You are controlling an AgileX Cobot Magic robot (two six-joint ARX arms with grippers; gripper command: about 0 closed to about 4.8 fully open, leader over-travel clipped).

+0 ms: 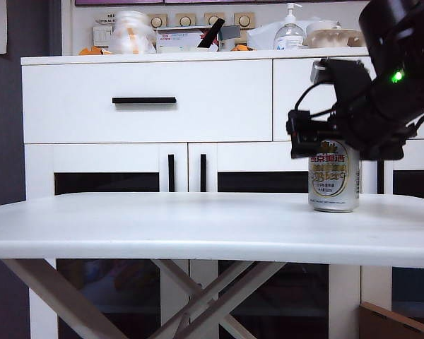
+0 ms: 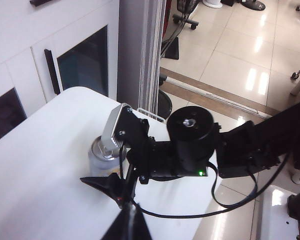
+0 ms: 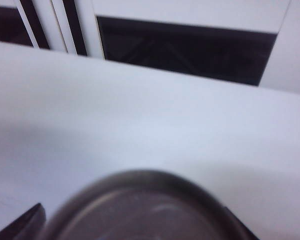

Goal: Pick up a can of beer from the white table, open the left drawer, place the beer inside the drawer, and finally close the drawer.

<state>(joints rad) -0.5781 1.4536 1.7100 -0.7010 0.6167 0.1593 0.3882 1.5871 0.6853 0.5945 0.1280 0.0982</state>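
Silver can of beer (image 1: 333,178) stands on white table (image 1: 162,226); right pincer (image 1: 318,145), jaws wide, apparently straddles its top; left pincer closed.

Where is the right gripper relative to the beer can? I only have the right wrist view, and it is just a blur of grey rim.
Observer: In the exterior view, the right gripper is level with the top of the can of beer, which stands upright on the white table.
Operator: Is it closed on the can?
Observer: No. The jaws are open, one on either side of the can's top.
Operator: Is the left drawer open?
Observer: No, the left drawer is shut. The left gripper is shut and empty, above the table and apart from the can.
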